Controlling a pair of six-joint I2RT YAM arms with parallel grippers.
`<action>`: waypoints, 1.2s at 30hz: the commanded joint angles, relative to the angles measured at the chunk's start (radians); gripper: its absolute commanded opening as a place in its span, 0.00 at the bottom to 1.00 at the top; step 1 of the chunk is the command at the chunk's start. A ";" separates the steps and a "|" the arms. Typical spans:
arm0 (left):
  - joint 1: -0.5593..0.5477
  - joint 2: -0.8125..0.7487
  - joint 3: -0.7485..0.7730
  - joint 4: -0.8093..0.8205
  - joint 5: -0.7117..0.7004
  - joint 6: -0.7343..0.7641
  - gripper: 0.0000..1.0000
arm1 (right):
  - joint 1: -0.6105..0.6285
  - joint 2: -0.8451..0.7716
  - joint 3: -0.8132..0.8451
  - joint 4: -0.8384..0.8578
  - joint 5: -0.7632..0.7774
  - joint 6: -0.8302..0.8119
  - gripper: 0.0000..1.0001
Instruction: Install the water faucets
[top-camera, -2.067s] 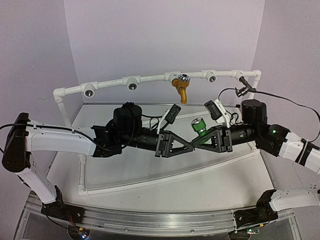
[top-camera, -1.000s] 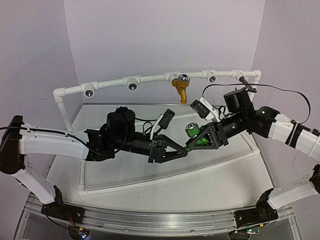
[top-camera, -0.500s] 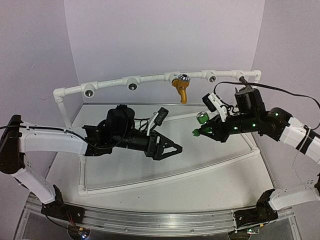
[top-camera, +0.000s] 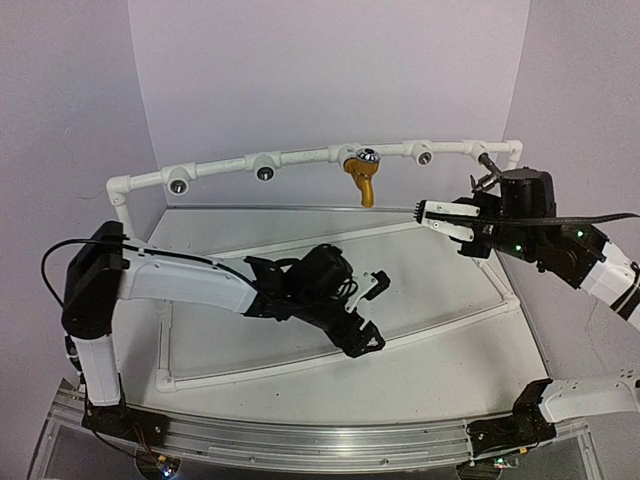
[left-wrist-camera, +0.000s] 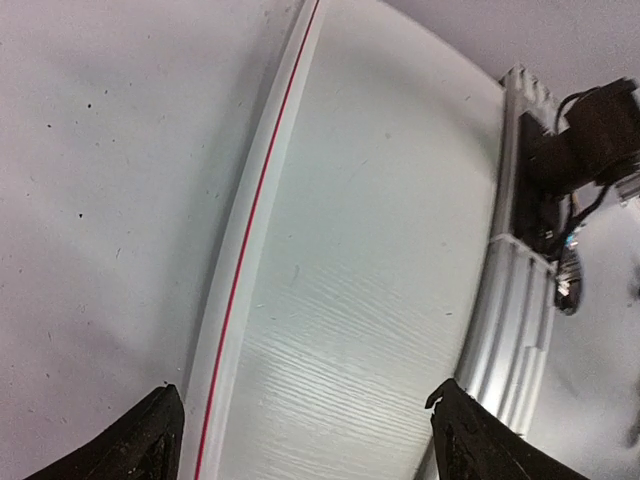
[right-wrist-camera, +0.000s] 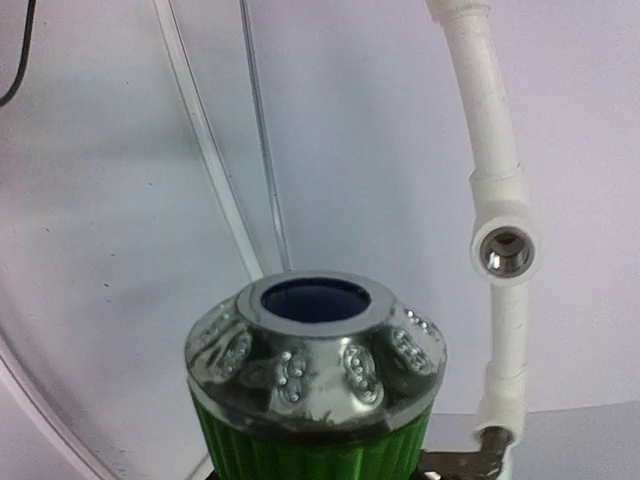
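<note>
1. Top external:
   - The mustard-yellow faucet (top-camera: 361, 178) hangs seated at the middle of the white pipe frame (top-camera: 300, 156).
   - The bare sockets (top-camera: 264, 173) on either side of it carry nothing.
   - The right gripper (top-camera: 445, 215) is raised near the frame's right end. I cannot make out what it holds from here.
   - The left gripper (top-camera: 362, 340) sits low over the surface (top-camera: 440, 370), well apart from the frame.
2. Left wrist: the fingers (left-wrist-camera: 150, 445) are spread wide with nothing between them, so this gripper is released and empty. Only the surface lies below.
3. Right wrist:
   - The green faucet (right-wrist-camera: 315, 400) fills the foreground with its silver cap forward, clear of the surface.
   - The right gripper is grasping it, though its fingers are out of frame.
   - An open socket (right-wrist-camera: 505, 250) lies to the upper right, not lined up with the faucet.
4. Judgement: the step in hand is carrying the green faucet to a free socket. The next move calls for closing the sideways offset, squaring the faucet to the bore, then seating it.
</note>
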 joint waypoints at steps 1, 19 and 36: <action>-0.017 0.156 0.193 -0.115 -0.105 0.153 0.88 | -0.008 0.025 0.084 0.129 0.002 -0.275 0.00; -0.020 0.420 0.295 -0.113 -0.042 0.297 0.58 | -0.025 0.044 -0.047 0.585 -0.081 -0.703 0.00; -0.021 0.386 0.183 -0.065 0.025 0.304 0.04 | -0.081 0.073 -0.106 0.683 -0.112 -0.737 0.00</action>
